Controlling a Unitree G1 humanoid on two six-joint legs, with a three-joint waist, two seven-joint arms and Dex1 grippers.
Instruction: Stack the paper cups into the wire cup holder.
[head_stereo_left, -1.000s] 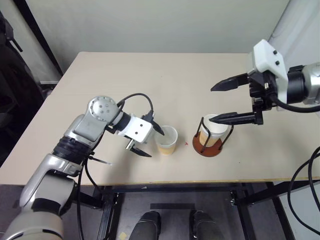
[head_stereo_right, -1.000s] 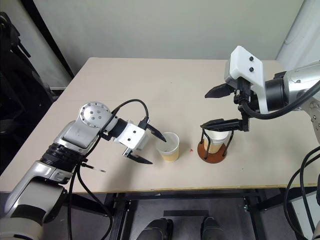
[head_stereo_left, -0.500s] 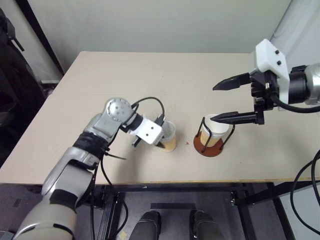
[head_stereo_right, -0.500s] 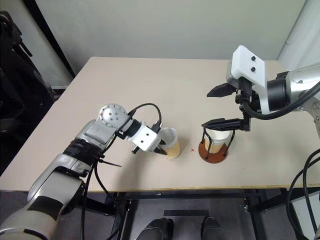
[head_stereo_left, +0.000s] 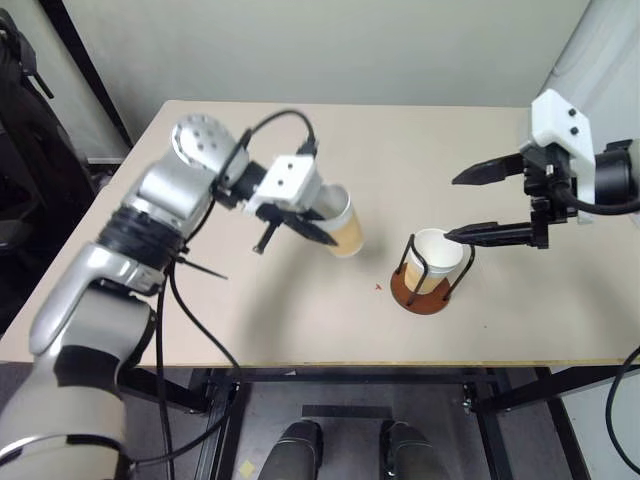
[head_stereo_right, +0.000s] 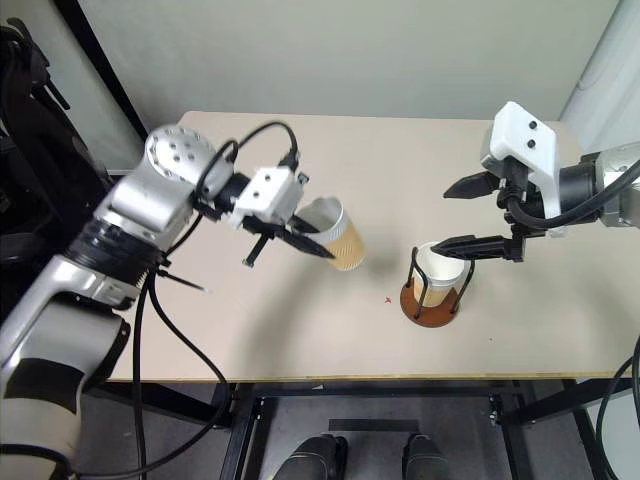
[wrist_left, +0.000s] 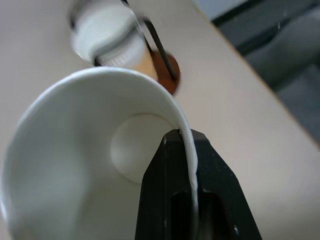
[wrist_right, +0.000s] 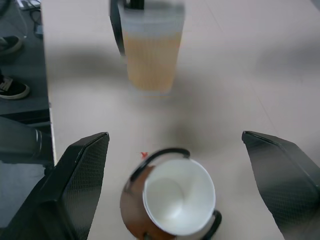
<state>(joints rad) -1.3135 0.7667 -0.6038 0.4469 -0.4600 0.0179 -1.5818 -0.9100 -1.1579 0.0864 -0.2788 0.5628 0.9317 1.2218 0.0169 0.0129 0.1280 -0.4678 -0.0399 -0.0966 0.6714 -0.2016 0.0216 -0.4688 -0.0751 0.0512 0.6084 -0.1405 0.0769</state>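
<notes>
Right pincer gapes over wire cup holder (cups inside).

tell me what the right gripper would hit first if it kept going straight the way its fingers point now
Judging by the right wrist view, the open right gripper points down over the wire cup holder, so it would probably meet the cup in the holder first. The cup held by the left gripper lies further along, though depth is unclear.

light: bright, even, soft | shadows: faint on table | blur: held cup smeared, holder out of focus
</notes>
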